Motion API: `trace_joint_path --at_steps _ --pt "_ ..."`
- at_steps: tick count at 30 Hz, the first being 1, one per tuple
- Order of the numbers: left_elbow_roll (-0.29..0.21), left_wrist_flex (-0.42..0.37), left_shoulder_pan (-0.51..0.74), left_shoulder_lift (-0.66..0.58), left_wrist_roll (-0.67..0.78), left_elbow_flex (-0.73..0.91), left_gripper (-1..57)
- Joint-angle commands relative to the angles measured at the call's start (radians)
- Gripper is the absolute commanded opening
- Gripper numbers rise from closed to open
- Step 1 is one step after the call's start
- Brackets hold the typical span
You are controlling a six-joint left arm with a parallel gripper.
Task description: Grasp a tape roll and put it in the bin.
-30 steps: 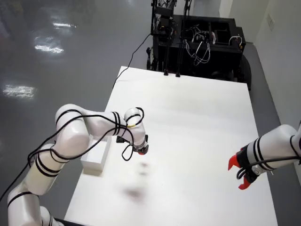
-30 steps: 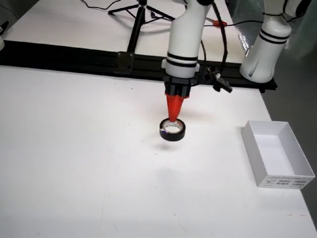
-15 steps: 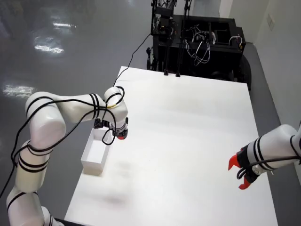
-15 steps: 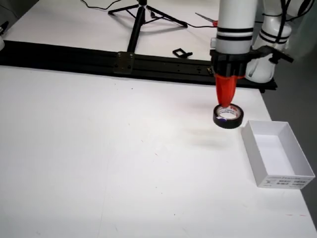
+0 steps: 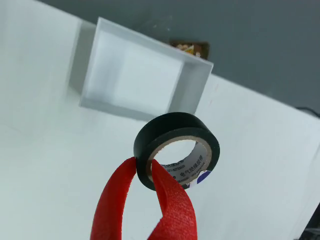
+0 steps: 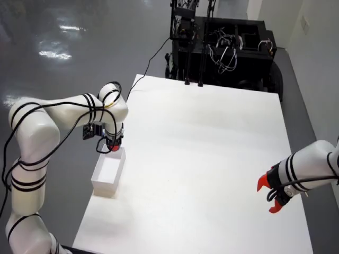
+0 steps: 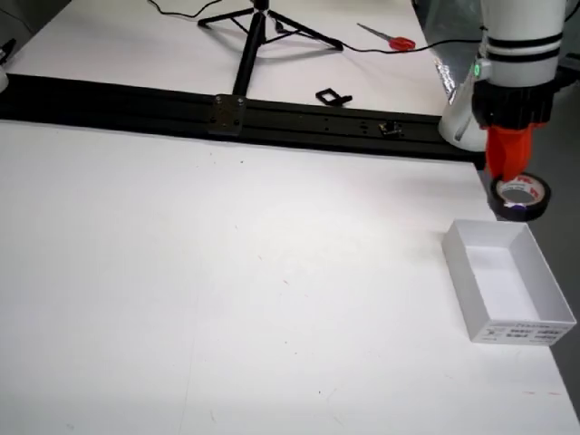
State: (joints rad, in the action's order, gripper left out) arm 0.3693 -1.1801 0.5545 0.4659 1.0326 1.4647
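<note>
In the view that rides on the gripper, a black tape roll (image 5: pixel 170 125) with a white printed label inside hangs above the white table. My gripper (image 5: pixel 144 167) is shut on its rim, one red finger inside the ring and one outside. The white open bin (image 5: pixel 192 82) lies just beyond the roll and looks empty. From the side, the tape roll (image 7: pixel 520 201) hangs under the red gripper (image 7: pixel 509 172), just off the far end of the bin (image 7: pixel 521 331). From above, the gripper (image 6: pixel 113 146) is at the far end of the bin (image 6: pixel 102 189).
A second white arm (image 6: pixel 302 172) with red fingers stays at the right table edge in the view from above. A black rail (image 7: pixel 236 113) borders the table in the side view, with a tripod and scissors (image 7: pixel 390 38) behind. The bin sits near the table edge.
</note>
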Motion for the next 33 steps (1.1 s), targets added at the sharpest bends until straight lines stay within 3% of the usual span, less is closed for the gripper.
trace_joint_path --at_steps 1,11,23,29,33 --pt "0.003 -0.093 -0.127 -0.064 0.05 0.046 -0.6" --pt "0.01 -0.082 -0.147 -0.069 0.055 0.046 -0.6" --pt "0.02 0.025 -0.136 -0.069 0.052 0.046 0.5" --pt "0.02 0.034 -0.137 -0.069 0.052 0.045 0.6" --pt "0.03 0.04 -0.133 -0.069 0.052 0.045 12.3"
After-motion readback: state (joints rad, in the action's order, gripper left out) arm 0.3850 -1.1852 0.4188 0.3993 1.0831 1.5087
